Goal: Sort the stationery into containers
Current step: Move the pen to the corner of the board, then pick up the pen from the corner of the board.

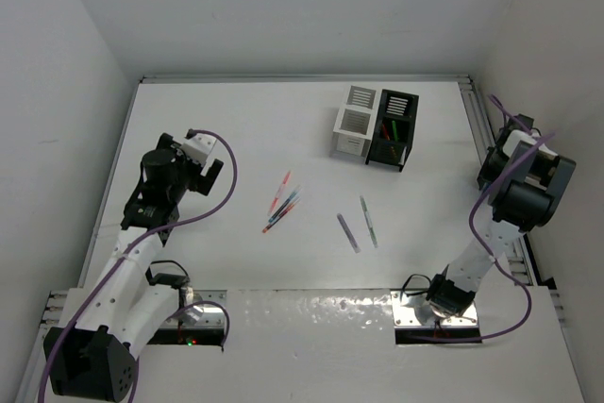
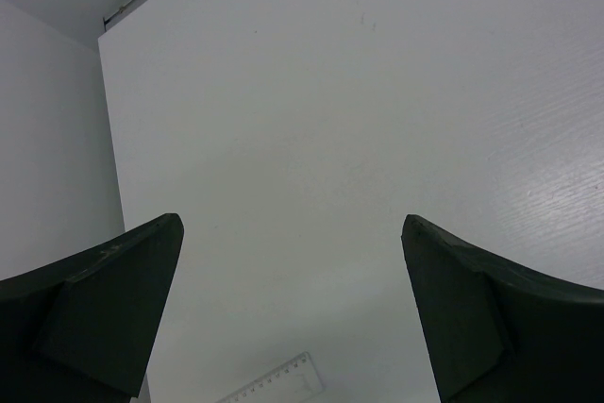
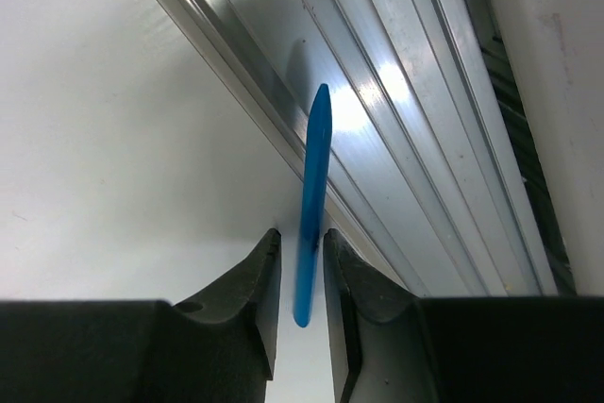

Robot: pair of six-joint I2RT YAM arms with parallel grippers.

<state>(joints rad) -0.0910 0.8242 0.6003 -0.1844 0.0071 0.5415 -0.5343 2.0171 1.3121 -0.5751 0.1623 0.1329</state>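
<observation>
Stationery is spread over three spots. A blue pen (image 3: pixel 311 205) sits between the right jaws, which are part open around its lower end. The pen points away from the wrist camera, and its far tip lies over the aluminium rail (image 3: pixel 396 92) along the right edge of the tabletop (image 1: pixel 217 110). In the overhead view the right arm (image 1: pixel 514 186) is at that right edge, well apart from both boxes, and the blue pen itself cannot be made out from there.

Near the middle of the tabletop lies a small bunch of red and blue pens (image 1: pixel 281 203), touching or overlapping and slanting from near-left to far-right. To its right, apart from the bunch, lie a grey-purple pen (image 1: pixel 348 232) and just beside it a thin greenish pen (image 1: pixel 368 221), roughly parallel to each other.

The white box (image 1: pixel 346 144) and the black box (image 1: pixel 386 154) stand side by side, touching, at the far right of the tabletop, with the white one on the left. The black box holds a few upright sticks (image 1: pixel 392 129), green and red among them. What is inside the white box cannot be told.

The left arm (image 1: pixel 160 186) is over the left side of the tabletop with its jaws wide apart and nothing between them. Its wrist camera shows bare white tabletop and the end of a clear ruler (image 2: pixel 274 384) at the near edge of the view.
</observation>
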